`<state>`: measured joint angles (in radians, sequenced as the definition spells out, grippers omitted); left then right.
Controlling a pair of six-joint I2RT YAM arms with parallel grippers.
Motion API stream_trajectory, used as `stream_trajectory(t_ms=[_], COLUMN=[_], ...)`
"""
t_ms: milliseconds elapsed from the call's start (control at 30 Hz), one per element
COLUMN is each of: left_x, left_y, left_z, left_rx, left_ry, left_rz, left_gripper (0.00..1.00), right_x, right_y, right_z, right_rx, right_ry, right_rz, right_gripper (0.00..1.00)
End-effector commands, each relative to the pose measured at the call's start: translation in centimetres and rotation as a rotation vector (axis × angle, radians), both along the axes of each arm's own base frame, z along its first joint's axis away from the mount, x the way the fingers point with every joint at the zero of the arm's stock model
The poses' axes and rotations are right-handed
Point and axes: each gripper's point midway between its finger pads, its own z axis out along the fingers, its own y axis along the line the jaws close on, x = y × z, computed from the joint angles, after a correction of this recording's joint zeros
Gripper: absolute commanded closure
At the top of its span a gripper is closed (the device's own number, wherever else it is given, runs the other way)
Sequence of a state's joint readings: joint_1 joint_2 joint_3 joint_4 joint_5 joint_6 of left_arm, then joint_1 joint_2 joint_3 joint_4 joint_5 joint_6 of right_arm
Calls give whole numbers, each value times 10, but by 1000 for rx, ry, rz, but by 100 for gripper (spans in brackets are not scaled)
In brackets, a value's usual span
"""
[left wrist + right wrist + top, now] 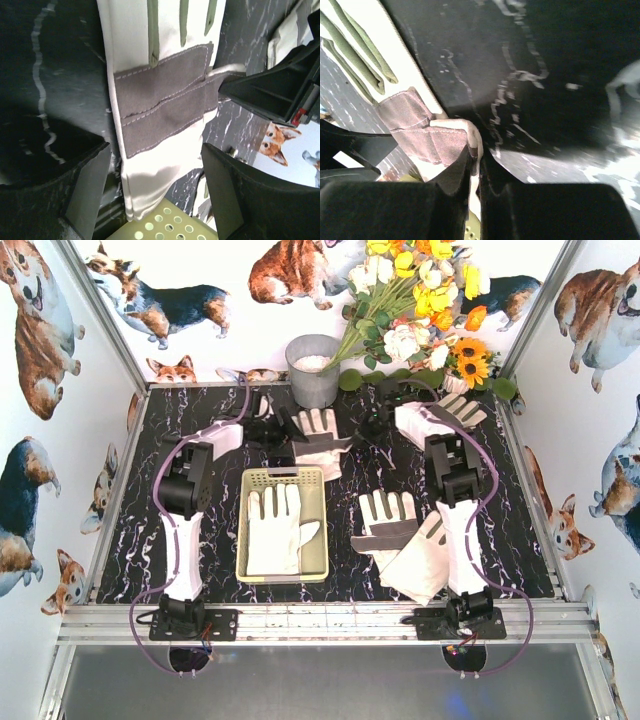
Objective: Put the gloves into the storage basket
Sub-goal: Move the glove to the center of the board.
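Plainly, the storage basket (300, 480) is sitting mid-table with one glove (275, 530) lying flat inside it. Four more are waiting outside: two overlapping gloves (400, 515) at the near right, one (445, 412) at the far right beside the flowers (420, 300), and the far glove (320, 440) just beyond the basket's far rim, where both arms are reaching. That glove is looking light, limp and unbreakable. Lifted by one point, it is likely going to sag and fold, so the thick grey band (162, 100) across its palm is offering the surest hold. The left gripper (155, 150) is hanging over that band with its fingers spread wide on either side, apparently touching nothing. The right gripper (474, 155) is pinching a small cream edge of the same glove between closed fingers. Whether that edge is the thumb or a loop is proving hard to tell. The fingers themselves are hiding how much material they are holding. From above, the right gripper's fingertips are vanishing into the dark marble. The left wrist view is cutting off the glove's fingertips, and blur is smearing the right side of the right wrist view. Whether the glove is resting on the table or rising off it is not showing.
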<state>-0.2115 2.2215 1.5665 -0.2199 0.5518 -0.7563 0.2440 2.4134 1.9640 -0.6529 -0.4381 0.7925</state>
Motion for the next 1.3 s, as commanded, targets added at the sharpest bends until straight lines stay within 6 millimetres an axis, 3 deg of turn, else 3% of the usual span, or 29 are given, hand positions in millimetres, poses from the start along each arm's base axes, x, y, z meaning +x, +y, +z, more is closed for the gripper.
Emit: stream_trajectory(t_ms=[0, 200, 367, 533, 600, 667, 733, 867, 1100, 1267], left_x=[-16, -19, -17, -5, 0, 4, 6, 4, -11, -19], left_y=[-23, -37, -36, -31, -27, -23, -19, -15, -14, -4], left_z=[-26, -29, -21, 11, 29, 47, 64, 84, 88, 104], left_rx=[-10, -15, -5, 37, 62, 88, 115, 137, 142, 186], left_ry=[65, 67, 38, -76, -128, -180, -226, -277, -273, -326], left_rz=[-62, -80, -82, -84, -79, -74, -70, -91, -142, -129], left_gripper=[31, 32, 31, 28, 26, 24, 22, 20, 20, 20], right_x=[1, -7, -1, 8, 6, -2, -15, -62, -150, -186], right_y=[-26, -38, -37, -39, -42, -48, -56, -85, -134, -144], right_z=[30, 31, 38, 70, 86, 98, 108, 106, 82, 61], right_rx=[-46, -76, -67, -84, -101, -133, -175, -309, -507, -531], right_ry=[-80, -81, -114, -209, -244, -269, -282, -215, 37, 139], right_rz=[5, 11, 20, 44, 62, 80, 101, 140, 100, 68], right_gripper=[100, 100, 98, 64, 54, 50, 47, 46, 46, 46])
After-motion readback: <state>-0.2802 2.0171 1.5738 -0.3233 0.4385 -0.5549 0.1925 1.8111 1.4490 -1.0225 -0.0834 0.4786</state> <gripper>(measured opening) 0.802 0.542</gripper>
